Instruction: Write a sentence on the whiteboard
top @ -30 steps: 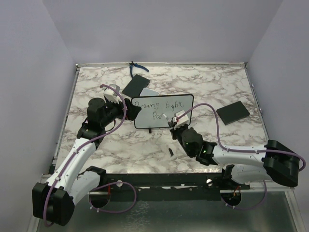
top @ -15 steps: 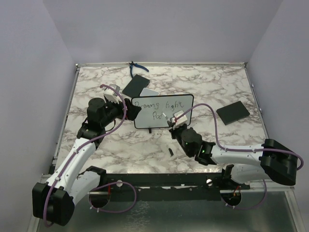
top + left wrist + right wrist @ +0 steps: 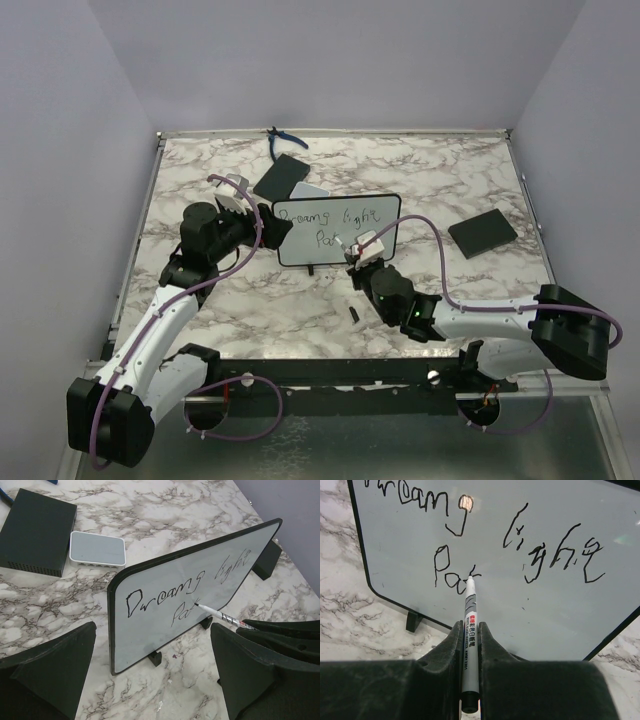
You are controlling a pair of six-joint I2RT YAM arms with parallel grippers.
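The whiteboard [image 3: 300, 248] stands upright on its little black feet mid-table, also seen in the left wrist view [image 3: 145, 635] and right wrist view [image 3: 550, 605]. The sentence [image 3: 455, 510] reads "Dreams light" with "Pat" below it [image 3: 165, 592]. My right gripper [image 3: 470, 627] is shut on a white marker [image 3: 470, 625], whose tip touches the board at the end of "Pat" [image 3: 220, 614]. In the top view it sits before the board's lower right [image 3: 362, 248]. My left gripper [image 3: 262, 225] is open, its fingers either side of the board's left end [image 3: 152, 627].
A black flat rectangle [image 3: 281, 176] and a grey-white pad [image 3: 310, 190] lie just behind the board's left end. Another black rectangle [image 3: 483, 232] lies to the right. Blue pliers [image 3: 278, 140] rest at the back edge. A small dark cap [image 3: 353, 314] lies in front.
The right arm has shifted slightly left and the marker tip has moved along the second line, adding a stroke after "Pa". The left arm has not moved.
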